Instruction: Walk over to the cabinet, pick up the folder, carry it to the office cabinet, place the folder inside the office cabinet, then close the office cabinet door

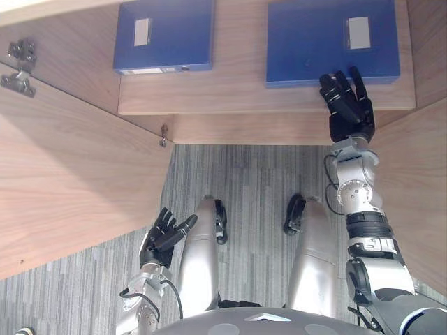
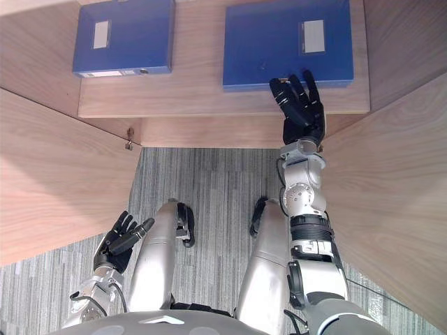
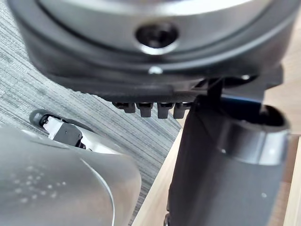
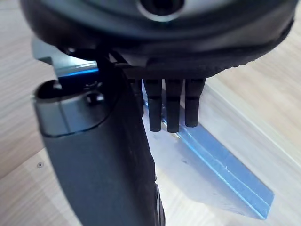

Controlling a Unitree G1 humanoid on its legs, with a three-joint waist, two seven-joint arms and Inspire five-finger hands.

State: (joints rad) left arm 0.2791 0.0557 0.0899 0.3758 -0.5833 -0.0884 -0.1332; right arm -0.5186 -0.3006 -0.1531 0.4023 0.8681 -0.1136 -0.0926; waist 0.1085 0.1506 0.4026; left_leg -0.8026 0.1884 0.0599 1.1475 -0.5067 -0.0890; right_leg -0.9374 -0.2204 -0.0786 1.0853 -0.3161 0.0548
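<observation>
Looking down, the left eye view shows a cabinet with its left door and right door swung open over grey carpet. Two blue folders lie flat on the shelf, well apart: the left folder and the right folder. The right robot hand is stretched forward over the shelf, fingers straight and spread, their tips at the right folder's near edge; nothing is gripped. The left robot hand hangs low beside the left door, fingers relaxed and apart, empty. The right eye view gives the same layout, with the right robot hand's fingertips overlapping the near edge of the right folder. In the left wrist view, the left robot hand's fingers stand in a row with carpet and a strip of wood past them, nothing held. In the right wrist view, the right robot hand's fingers point straight out above the right folder, which lies flat on the shelf; whether they touch it cannot be told.
</observation>
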